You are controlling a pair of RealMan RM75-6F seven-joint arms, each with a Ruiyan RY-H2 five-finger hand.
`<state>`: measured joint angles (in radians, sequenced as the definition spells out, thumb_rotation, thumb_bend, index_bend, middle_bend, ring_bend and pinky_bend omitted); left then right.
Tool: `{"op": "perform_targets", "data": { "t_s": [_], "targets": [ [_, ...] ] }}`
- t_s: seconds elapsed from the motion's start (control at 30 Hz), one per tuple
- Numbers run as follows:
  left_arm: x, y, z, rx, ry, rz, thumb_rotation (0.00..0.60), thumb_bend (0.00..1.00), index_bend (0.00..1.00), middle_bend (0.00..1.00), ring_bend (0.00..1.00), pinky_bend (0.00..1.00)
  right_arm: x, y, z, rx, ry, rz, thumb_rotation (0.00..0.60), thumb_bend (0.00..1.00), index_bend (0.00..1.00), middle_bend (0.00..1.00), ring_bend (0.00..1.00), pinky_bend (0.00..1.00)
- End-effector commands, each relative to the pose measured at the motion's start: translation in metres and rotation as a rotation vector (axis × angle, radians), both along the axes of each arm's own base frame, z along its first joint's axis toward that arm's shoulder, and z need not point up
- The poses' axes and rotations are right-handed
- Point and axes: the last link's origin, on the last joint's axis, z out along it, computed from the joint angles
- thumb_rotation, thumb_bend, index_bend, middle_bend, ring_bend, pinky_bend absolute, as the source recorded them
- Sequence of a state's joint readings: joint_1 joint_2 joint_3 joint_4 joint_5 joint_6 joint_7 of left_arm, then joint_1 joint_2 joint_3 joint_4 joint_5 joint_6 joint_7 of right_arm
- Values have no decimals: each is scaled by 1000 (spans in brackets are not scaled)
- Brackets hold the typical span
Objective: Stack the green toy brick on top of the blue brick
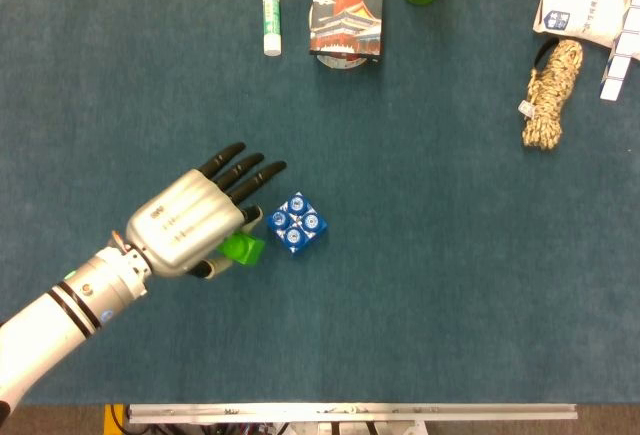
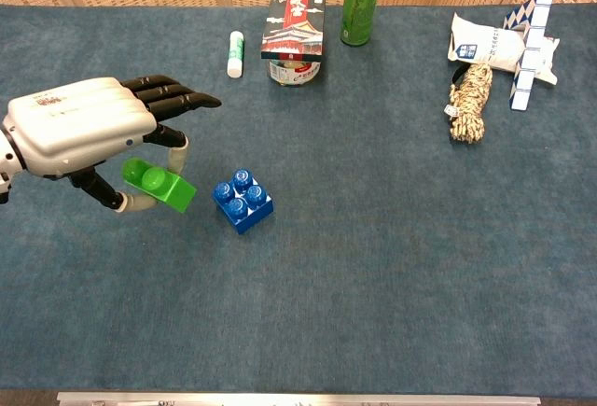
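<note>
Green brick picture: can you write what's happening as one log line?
left hand: pinching small green plastic toy brick, tilted | square blue studded brick: on carpet, bare on top | green brick beside blue one, not stacked | right hand: not in view
</note>
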<state>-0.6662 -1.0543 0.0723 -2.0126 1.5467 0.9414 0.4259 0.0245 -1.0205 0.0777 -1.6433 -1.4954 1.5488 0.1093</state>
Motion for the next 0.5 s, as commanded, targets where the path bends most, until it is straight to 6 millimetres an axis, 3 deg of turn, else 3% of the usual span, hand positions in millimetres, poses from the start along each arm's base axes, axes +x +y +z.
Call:
{"op": "perform_targets", "data": {
  "t_s": [0.03, 0.5],
  "targets": [
    [0, 0, -7, 14, 10, -50, 600, 261, 523, 0, 0, 0, -2, 0, 6, -22, -5, -8, 600, 628, 156, 259, 150, 242],
    [13, 4, -30, 67, 72, -223, 600, 261, 523, 0, 0, 0, -9, -2, 17, -62, -22, -41, 600, 627, 169, 260, 150, 242]
  ]
}}
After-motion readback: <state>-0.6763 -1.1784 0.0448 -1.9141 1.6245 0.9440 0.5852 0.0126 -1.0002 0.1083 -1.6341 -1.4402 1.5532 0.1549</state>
